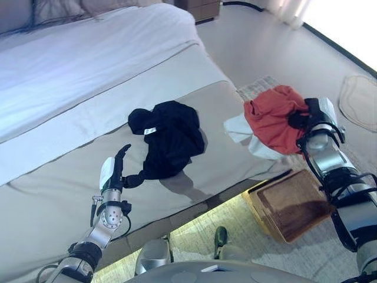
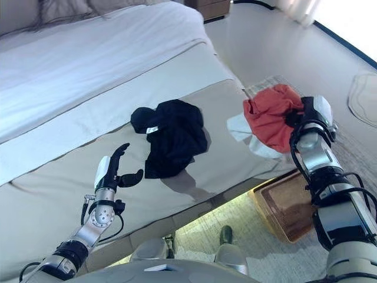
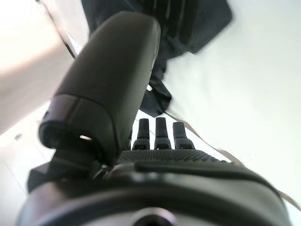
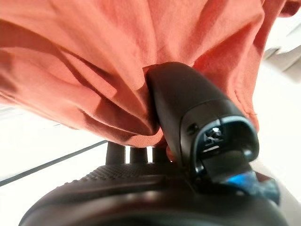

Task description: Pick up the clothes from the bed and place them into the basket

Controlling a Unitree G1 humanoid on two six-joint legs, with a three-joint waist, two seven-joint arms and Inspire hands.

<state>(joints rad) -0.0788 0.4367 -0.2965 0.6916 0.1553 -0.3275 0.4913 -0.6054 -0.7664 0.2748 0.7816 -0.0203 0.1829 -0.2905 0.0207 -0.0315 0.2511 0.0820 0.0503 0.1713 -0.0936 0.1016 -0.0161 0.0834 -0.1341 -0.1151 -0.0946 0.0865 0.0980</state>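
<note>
A black garment (image 1: 171, 138) lies crumpled on the beige cover at the foot of the bed (image 1: 59, 194). My left hand (image 1: 113, 172) is open just beside its near left edge, fingers straight up and thumb pointing at the cloth; the black cloth also shows past the fingers in the left wrist view (image 3: 197, 23). My right hand (image 1: 311, 116) is shut on a red-orange garment (image 1: 274, 121), held up off the bed's right corner; the thumb (image 4: 188, 108) presses into the cloth (image 4: 117, 56). A white cloth (image 1: 240, 130) shows under the red one. The brown basket (image 1: 277, 221) stands on the floor below.
The bed's white sheet (image 1: 88, 65) runs to pillows at the far end. A wooden nightstand (image 1: 200, 9) stands beyond the bed. A patterned mat (image 1: 256, 87) and a pale round rug (image 1: 359, 100) lie on the floor at the right.
</note>
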